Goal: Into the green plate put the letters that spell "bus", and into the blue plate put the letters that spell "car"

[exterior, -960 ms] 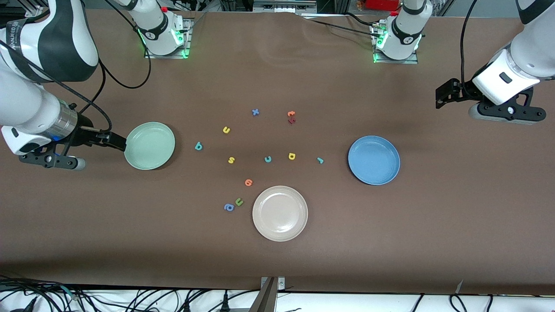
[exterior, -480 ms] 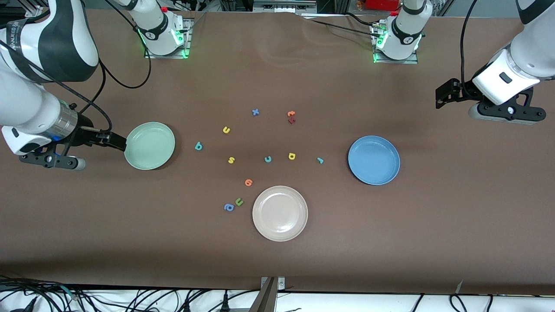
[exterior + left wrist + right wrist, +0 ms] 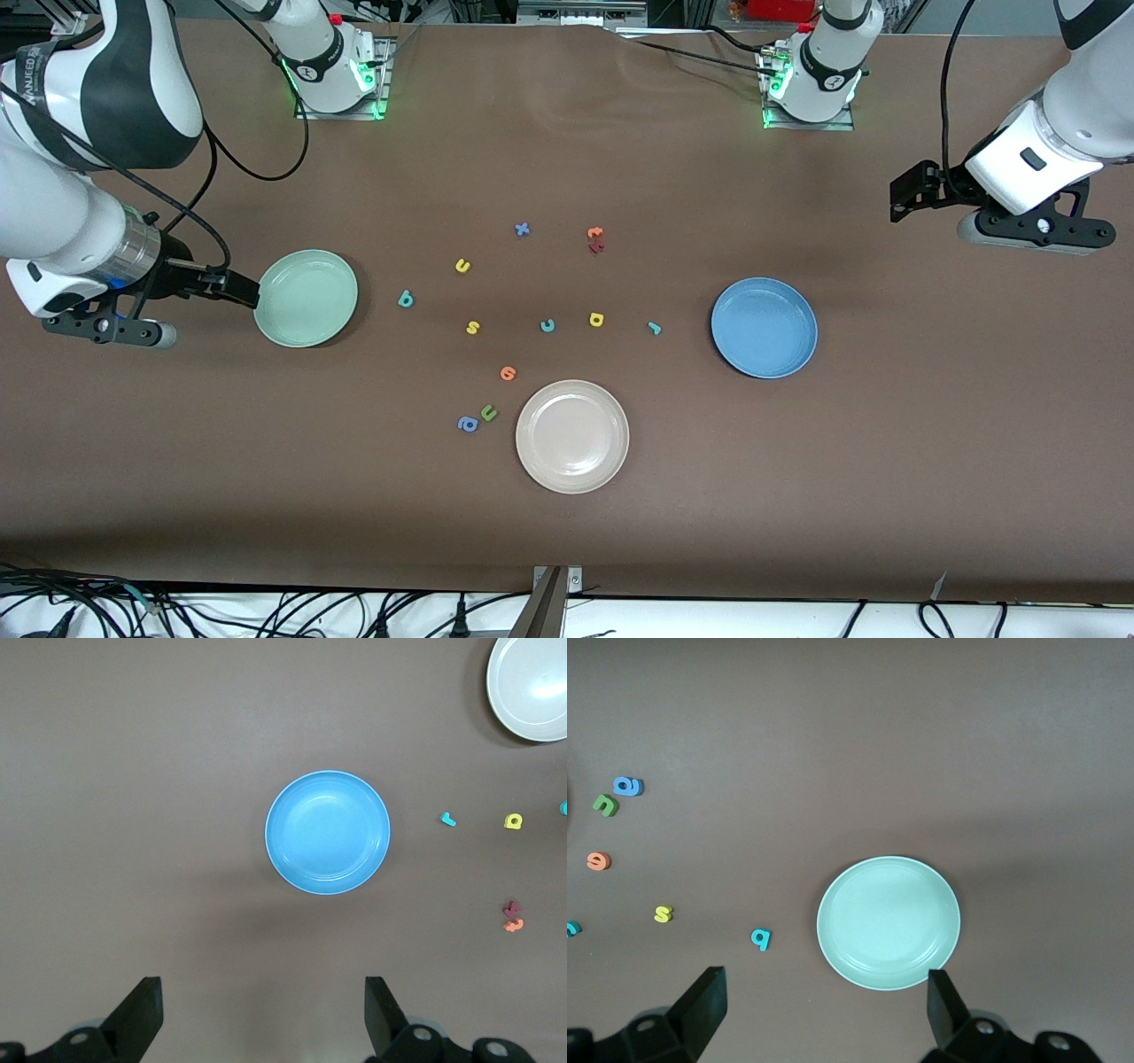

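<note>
On the brown table (image 3: 567,549) nothing is sorted yet: the right gripper (image 3: 232,289), fingers (image 3: 700,1005) spread wide and empty, hangs at the edge of the green plate (image 3: 306,298), and the left gripper (image 3: 912,197), equally agape, waits high toward its own end, looking down on the blue plate (image 3: 764,327). Each arm seems stationed by its own dish for short carries. Between the plates lie the teal b (image 3: 406,299), yellow u (image 3: 462,265), yellow s (image 3: 472,328), teal c (image 3: 547,326), yellow a (image 3: 596,320) and teal r (image 3: 654,329), with the beige-white plate (image 3: 572,436) nearer the camera.

Around the round beige-white plate (image 3: 572,436), small foam letters (image 3: 508,373) crowd its edge toward the robots' bases; bare brown tabletop (image 3: 797,496) lies open nearer the front camera.
</note>
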`<control>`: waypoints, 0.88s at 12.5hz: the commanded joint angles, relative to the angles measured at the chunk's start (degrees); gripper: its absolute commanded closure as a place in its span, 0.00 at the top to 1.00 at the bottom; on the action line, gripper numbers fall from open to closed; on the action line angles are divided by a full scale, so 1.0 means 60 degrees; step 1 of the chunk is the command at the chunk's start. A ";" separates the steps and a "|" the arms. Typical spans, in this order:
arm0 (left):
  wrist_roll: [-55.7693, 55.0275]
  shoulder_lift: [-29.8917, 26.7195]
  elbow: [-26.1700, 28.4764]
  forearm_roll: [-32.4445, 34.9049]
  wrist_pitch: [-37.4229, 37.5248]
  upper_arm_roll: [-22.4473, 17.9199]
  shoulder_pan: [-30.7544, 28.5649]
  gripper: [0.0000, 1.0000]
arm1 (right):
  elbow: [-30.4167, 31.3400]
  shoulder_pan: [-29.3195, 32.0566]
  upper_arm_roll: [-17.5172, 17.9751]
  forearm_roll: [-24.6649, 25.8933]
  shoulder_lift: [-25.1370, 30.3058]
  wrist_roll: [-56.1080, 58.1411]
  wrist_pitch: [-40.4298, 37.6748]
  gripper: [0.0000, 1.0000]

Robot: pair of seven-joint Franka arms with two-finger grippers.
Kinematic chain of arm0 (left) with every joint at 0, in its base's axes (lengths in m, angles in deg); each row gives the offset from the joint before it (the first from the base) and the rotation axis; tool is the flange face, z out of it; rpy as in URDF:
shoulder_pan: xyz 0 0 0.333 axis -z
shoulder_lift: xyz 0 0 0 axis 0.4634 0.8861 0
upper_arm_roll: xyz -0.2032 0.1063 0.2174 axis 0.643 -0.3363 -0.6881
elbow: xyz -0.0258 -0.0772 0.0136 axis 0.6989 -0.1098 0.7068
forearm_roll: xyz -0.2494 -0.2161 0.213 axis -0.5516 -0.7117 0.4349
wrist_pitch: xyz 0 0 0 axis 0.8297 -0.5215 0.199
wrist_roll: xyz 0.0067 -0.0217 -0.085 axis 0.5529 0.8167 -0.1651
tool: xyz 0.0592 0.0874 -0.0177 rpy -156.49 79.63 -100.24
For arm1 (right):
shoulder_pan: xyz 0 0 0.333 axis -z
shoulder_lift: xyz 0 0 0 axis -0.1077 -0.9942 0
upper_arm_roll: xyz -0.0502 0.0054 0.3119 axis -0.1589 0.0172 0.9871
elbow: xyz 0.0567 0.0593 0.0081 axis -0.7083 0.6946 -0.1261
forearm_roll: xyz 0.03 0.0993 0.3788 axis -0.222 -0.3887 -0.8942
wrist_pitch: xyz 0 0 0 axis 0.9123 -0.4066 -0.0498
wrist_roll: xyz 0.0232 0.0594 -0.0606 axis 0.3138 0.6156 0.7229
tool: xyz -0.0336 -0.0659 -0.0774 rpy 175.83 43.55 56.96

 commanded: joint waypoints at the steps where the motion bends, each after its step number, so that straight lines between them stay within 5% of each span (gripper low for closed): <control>1: 0.0155 0.0145 -0.0284 0.0080 0.0199 -0.0040 0.0068 1.00 | 0.0267 -0.0025 0.0022 0.0100 0.0163 -0.0195 0.0020 0.99; 4: 0.0155 0.0145 -0.0284 0.0066 0.0199 -0.0040 0.0068 1.00 | 0.0340 -0.0054 0.0327 0.0071 0.0192 -0.0908 0.0006 0.99; 11: 0.0155 0.0145 -0.0284 0.0051 0.0199 -0.0040 0.0068 1.00 | 0.1274 -0.0171 0.2436 0.0056 -0.0130 -0.3223 0.0984 0.99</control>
